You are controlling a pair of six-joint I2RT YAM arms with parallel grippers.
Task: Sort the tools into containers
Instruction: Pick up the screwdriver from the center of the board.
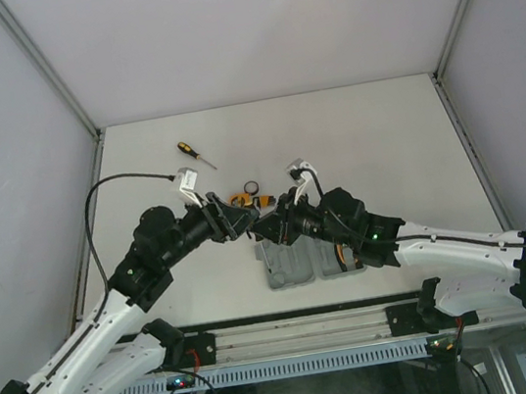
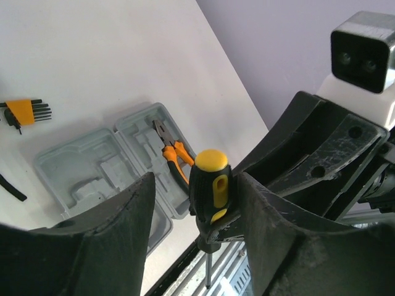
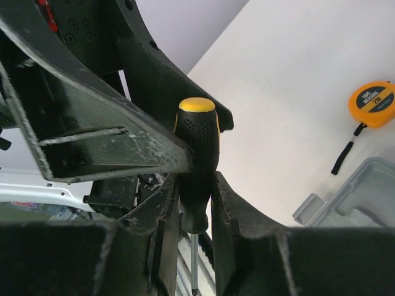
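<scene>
While right tool (image 3: 196, 198) pinches screwdriver (image 3: 197, 145) | left tool (image 2: 197, 194) spread around it | axis upright, tip down

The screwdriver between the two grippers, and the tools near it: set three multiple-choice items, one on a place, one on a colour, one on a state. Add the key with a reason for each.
1. Where do the pliers lie?
A) in a recess of the open case
B) beside the case
C) hanging from a gripper

2. What colour is the end cap of the screwdriver held in the air?
A) red
B) yellow
C) white

3. How does the right gripper stand?
A) wide open and empty
B) shut on the pliers
C) shut on the screwdriver

Key:
1 A: the left wrist view shows them lying inside one half of the case.
2 B: both wrist views show a yellow cap on the black handle.
3 C: in the right wrist view its two fingers press the handle from both sides.
</scene>
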